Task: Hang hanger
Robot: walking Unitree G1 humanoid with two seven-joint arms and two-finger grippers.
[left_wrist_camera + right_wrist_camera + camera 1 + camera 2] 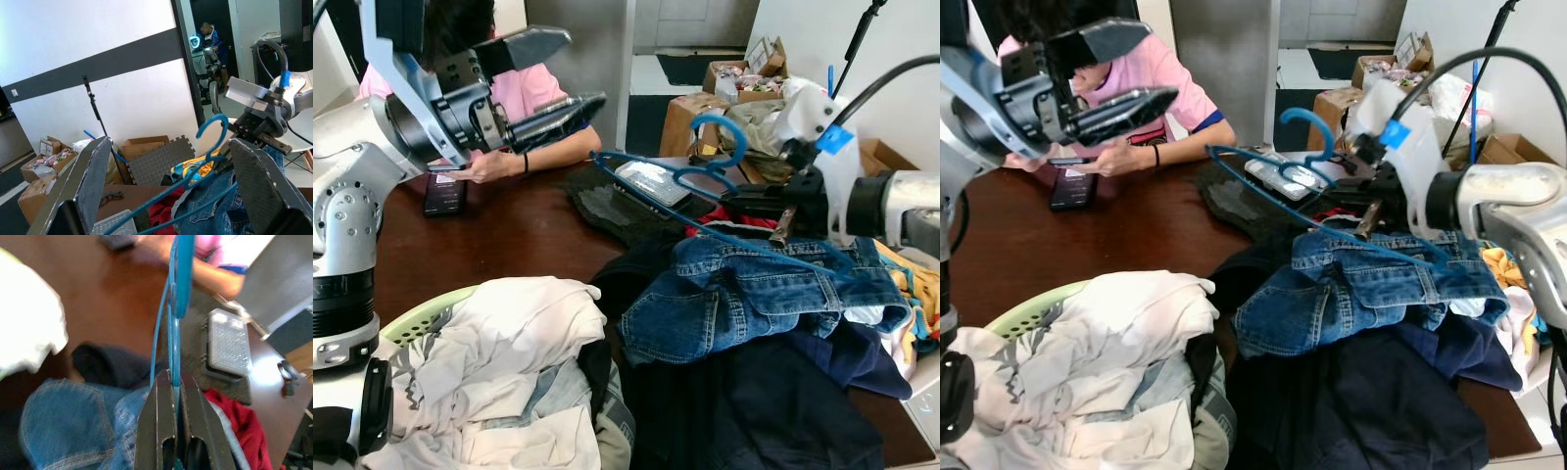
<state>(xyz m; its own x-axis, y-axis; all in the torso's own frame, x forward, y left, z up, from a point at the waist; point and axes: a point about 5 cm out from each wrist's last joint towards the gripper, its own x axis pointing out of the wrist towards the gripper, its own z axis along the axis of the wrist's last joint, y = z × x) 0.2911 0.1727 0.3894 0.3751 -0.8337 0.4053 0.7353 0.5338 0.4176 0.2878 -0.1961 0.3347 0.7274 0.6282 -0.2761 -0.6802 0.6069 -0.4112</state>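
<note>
White laundry [499, 372] at 7 o'clock; right gripper [174, 382] clamps blue hanger [690, 176] at 2 o'clock; left gripper [543, 83] spread apart at 11 o'clock

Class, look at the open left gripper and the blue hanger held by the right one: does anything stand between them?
Nothing visible does. The left gripper is raised with its fingers apart, facing the blue hanger, and there is open air between them. The right gripper is shut on the hanger, which is above the denim garment on the table.

The blue hanger [666, 181] runs partly over the denim jacket [754, 294] toward four o'clock. The seated person [524, 93] is cut off at twelve o'clock.
</note>
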